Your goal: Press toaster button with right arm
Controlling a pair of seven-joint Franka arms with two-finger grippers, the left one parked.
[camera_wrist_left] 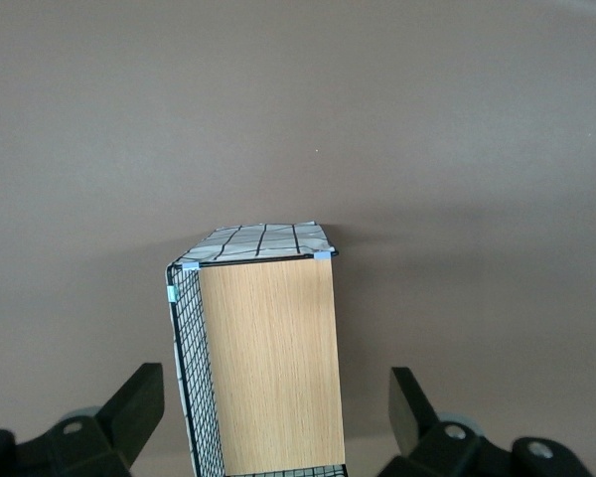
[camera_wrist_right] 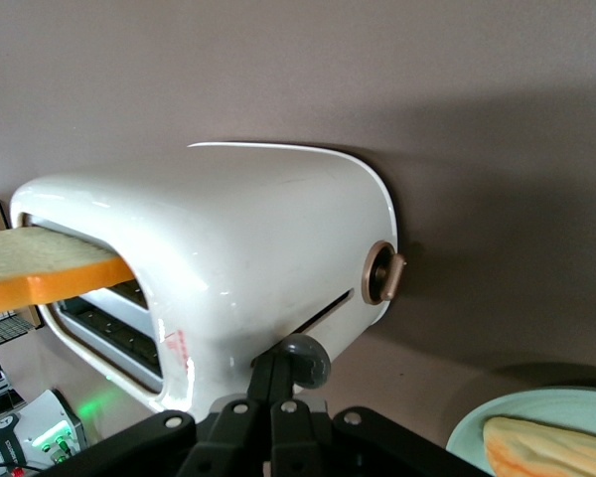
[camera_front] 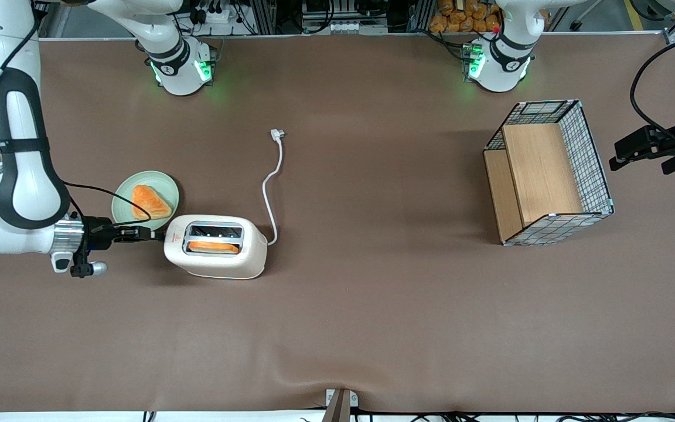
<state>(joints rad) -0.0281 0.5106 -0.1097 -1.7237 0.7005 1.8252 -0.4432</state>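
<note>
The cream-white toaster (camera_front: 215,246) (camera_wrist_right: 248,258) stands on the brown table with a slice of toast (camera_front: 213,247) (camera_wrist_right: 40,270) sticking out of the slot nearer the front camera. Its white cord (camera_front: 273,187) trails away from the camera. The right arm (camera_front: 15,193) reaches in low from the working arm's end of the table. My gripper (camera_front: 159,235) (camera_wrist_right: 276,366) is shut, and its joined fingertips rest against the toaster's narrow end face. They touch the side of the small grey toaster button (camera_wrist_right: 304,360), which sits at the end of a slit. Nothing is held between the fingers.
A bronze dial (camera_wrist_right: 382,273) sits on the same end face as the button. A pale green plate (camera_front: 123,193) (camera_wrist_right: 477,432) with a slice of toast (camera_front: 150,202) lies just farther from the camera than the gripper. A wire basket with wooden panels (camera_front: 548,173) (camera_wrist_left: 263,358) stands toward the parked arm's end.
</note>
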